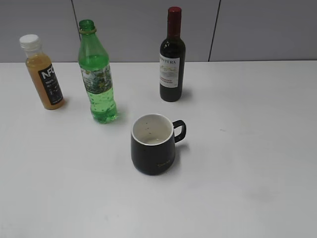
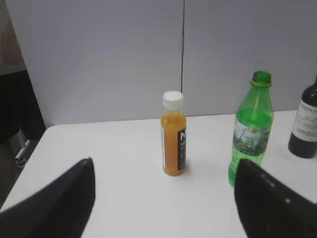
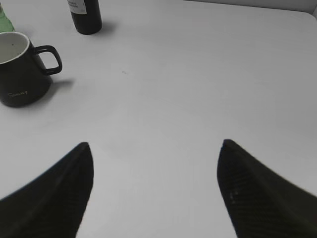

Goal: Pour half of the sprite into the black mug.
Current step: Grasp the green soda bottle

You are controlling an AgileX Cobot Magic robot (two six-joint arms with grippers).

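Sprite (image 1: pixel 98 82) upright, uncapped, on white surface (image 1: pixel 237 163), at 10 o'clock from the black mug (image 1: pixel 152 144) and near it, not touching. Mug upright, handle pointing 3 o'clock, white inside. Orange juice bottle (image 1: pixel 43 72) at 9 o'clock of sprite; wine bottle (image 1: pixel 172 55) at 12 o'clock of mug. Left claw (image 2: pixel 163 198) spread wide, empty, facing juice and sprite. Right claw (image 3: pixel 154 183) spread wide, empty, mug at its 10 o'clock.
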